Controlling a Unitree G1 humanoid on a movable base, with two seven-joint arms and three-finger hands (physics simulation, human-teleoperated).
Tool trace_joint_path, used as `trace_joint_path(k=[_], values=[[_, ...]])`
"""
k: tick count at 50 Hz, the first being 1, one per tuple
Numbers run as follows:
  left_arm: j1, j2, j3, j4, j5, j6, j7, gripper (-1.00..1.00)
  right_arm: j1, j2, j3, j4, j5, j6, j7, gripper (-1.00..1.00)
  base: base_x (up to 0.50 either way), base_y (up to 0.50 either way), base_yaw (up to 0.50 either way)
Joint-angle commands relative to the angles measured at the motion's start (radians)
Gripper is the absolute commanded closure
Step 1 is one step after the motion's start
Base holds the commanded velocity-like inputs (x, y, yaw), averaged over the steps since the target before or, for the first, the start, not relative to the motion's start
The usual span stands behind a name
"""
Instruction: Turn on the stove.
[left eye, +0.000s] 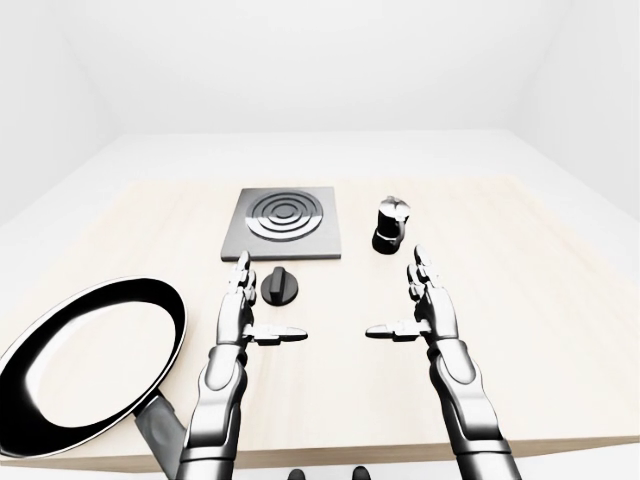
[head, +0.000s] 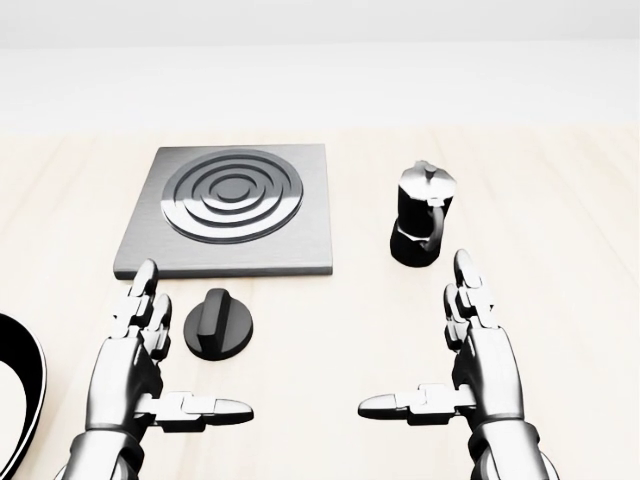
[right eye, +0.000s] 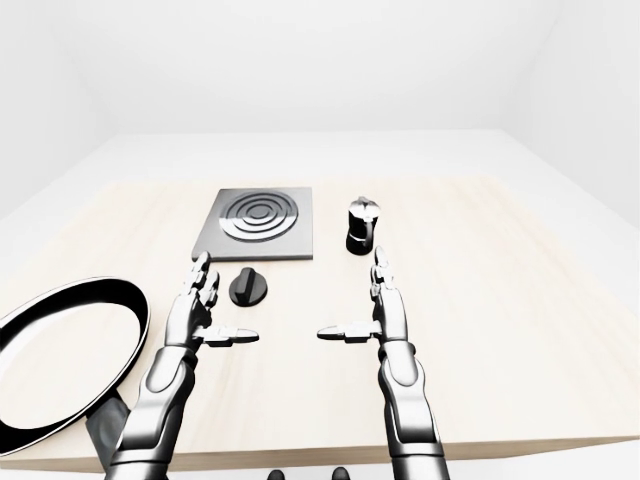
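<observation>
- Two robot hands, left robot hand (head: 135, 375) and right robot hand (head: 480, 370), spread open, holding nothing.
- Stove knob (head: 218, 323) on counter (head: 560, 230), below stove (head: 232, 208), just right of left fingertips (head: 145, 280); left nearer.

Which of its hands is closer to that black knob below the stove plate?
Left. The left hand is open just left of the knob, not touching; the right hand is open far off to its right.
</observation>
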Motion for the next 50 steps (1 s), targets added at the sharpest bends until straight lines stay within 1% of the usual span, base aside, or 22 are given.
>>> trace_joint_path(k=[1,7,8,9,10,13,14,16,17,18,20,21,24,27,30,33,35,39,41,42,46,50], values=[[-0.007,0.002,0.002,0.01,0.002,0.011,0.003,-1.0,0.001,0.0,0.0,-0.002,-0.003,-0.001,-0.001,-1.0,0.0,0.0,0.0],[-0.019,0.009,0.009,0.011,0.005,0.018,0.0,-1.0,-0.005,0.0,-0.002,0.002,-0.001,0.004,-0.004,-1.0,0.0,0.0,0.0],[-0.026,0.012,0.012,0.011,0.003,0.026,-0.001,-1.0,-0.005,0.0,-0.003,0.0,-0.001,0.006,-0.005,-1.0,0.0,0.0,0.0],[-0.027,0.013,0.013,0.011,0.001,0.024,-0.007,-1.0,-0.005,0.0,-0.003,0.0,0.0,0.007,-0.006,-1.0,0.0,0.0,0.0],[-0.029,0.013,0.014,0.008,0.002,0.028,-0.006,-1.0,-0.007,0.0,-0.004,0.005,0.001,0.006,-0.006,-1.0,0.0,0.0,0.0],[-0.037,0.014,0.016,0.026,0.001,0.019,-0.008,-1.0,-0.009,-0.001,-0.005,0.0,0.003,0.013,-0.007,-1.0,0.0,0.0,0.0],[-0.039,0.014,0.017,0.028,0.0,0.019,-0.008,-1.0,-0.009,-0.001,-0.005,-0.001,0.003,0.015,-0.007,-1.0,0.0,0.0,0.0],[-0.049,0.018,0.02,0.036,0.003,0.017,-0.007,-1.0,-0.01,-0.001,-0.006,0.008,0.004,0.009,-0.007,-1.0,0.0,0.0,0.0],[-0.051,0.018,0.021,0.039,0.005,0.016,-0.005,-1.0,-0.009,-0.001,-0.005,0.004,0.004,0.014,-0.007,-1.0,0.0,0.0,0.0],[-0.054,0.019,0.021,0.044,0.008,0.012,-0.004,-1.0,-0.008,-0.001,-0.005,0.0,0.004,0.018,-0.008,-1.0,0.0,0.0,0.0],[-0.066,0.021,0.023,0.075,0.013,-0.012,-0.002,-1.0,-0.007,-0.001,-0.004,-0.005,0.004,0.022,-0.008,-1.0,0.0,0.0,0.0],[-0.071,0.023,0.025,0.088,0.014,-0.018,-0.001,-1.0,-0.007,-0.001,-0.005,-0.003,0.004,0.02,-0.007,-1.0,0.0,0.0,0.0],[-0.088,0.028,0.028,0.107,0.019,-0.026,0.005,-1.0,-0.007,-0.001,-0.005,-0.007,0.005,0.024,-0.006,-1.0,0.0,0.0,0.0],[-0.095,0.03,0.03,0.116,0.022,-0.03,0.007,-1.0,-0.006,-0.001,-0.004,0.003,0.005,0.014,-0.005,-1.0,0.0,0.0,0.0],[-0.103,0.033,0.032,0.131,0.022,-0.039,0.006,-1.0,-0.005,-0.001,-0.004,-0.004,0.005,0.022,-0.004,-1.0,0.0,0.0,0.0],[-0.126,0.04,0.039,0.173,0.027,-0.069,0.01,-1.0,-0.005,0.0,-0.002,0.002,0.003,0.015,-0.003,-1.0,0.0,0.0,0.0],[-0.137,0.042,0.044,0.184,0.02,-0.067,0.011,-1.0,-0.007,-0.001,-0.003,0.007,0.004,0.012,-0.002,-1.0,0.0,0.0,0.0],[-0.149,0.046,0.043,0.217,0.024,-0.086,0.016,-1.0,-0.008,-0.001,-0.002,0.01,0.004,0.011,-0.002,-1.0,0.0,0.0,0.0],[-0.158,0.047,0.043,0.237,0.025,-0.086,0.016,-1.0,-0.01,-0.001,-0.003,0.012,0.005,0.011,-0.002,-1.0,0.0,0.0,0.0],[-0.157,0.047,0.042,0.232,0.025,-0.086,0.017,-1.0,-0.008,-0.001,-0.002,0.002,0.004,0.019,-0.002,-1.0,0.0,0.0,0.0],[-0.166,0.048,0.043,0.25,0.023,-0.086,0.016,-1.0,-0.009,0.0,-0.002,0.008,0.005,0.014,-0.002,-1.0,0.0,0.0,0.0],[-0.184,0.05,0.042,0.299,0.018,-0.086,0.01,-1.0,-0.007,0.0,-0.001,0.002,0.005,0.02,-0.001,-1.0,0.0,0.0,0.0]])
